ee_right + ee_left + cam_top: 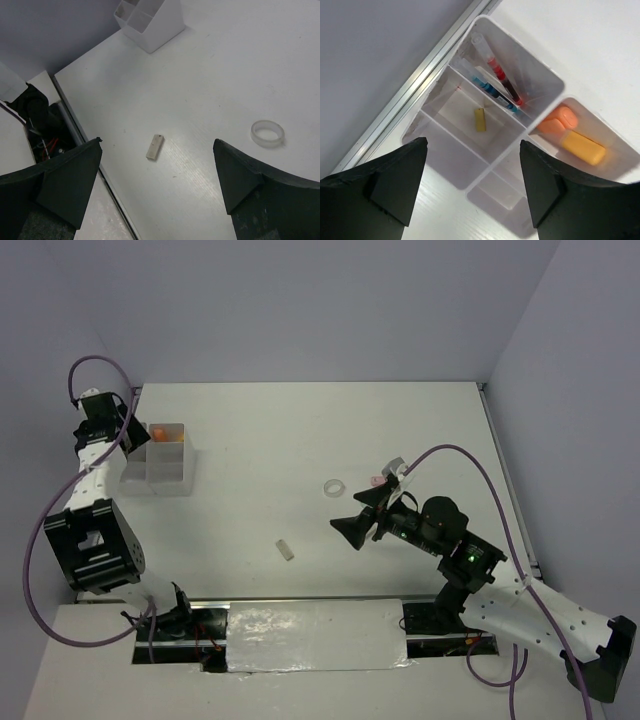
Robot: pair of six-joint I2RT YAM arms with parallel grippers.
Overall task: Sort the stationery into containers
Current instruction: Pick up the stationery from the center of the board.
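Box: a white translucent box [160, 458] with six compartments stands near the desk's left edge, toward the far-left corner.
Pen compartment: a red pen [498, 74] and a blue pen [491, 91] lean together along one dividing wall.
Eraser compartment: a single tan eraser [479, 120] lies flat on the floor of the cell next to the pens.
Marker compartment: an orange marker [560, 120] and a yellow-orange piece [583, 147] lie side by side, touching.
Left gripper: the left gripper [470, 192] hangs directly over the box, jaws spread wide with nothing between them.
Right gripper: the right gripper [157, 192] hovers over the middle of the desk, toward the near edge, jaws spread and holding nothing.
Loose stationery: a white eraser [154, 146] lies on the desk toward the near edge, near its midpoint. A clear tape ring [267, 133] lies flat around the desk's centre, well apart from the eraser.
Pink item: a small pink item [376, 480] sits just right of the tape ring, beside the right arm; it is too small to identify.
Edges: a metal rail [410, 95] runs along the left edge just beside the box, with grey wall behind it. A silvery strip [315, 635] covers the near edge between the two arm bases.
Open room: a broad stretch of white desk [300, 430] lies between the box and the loose items, and reaches back to the far edge.
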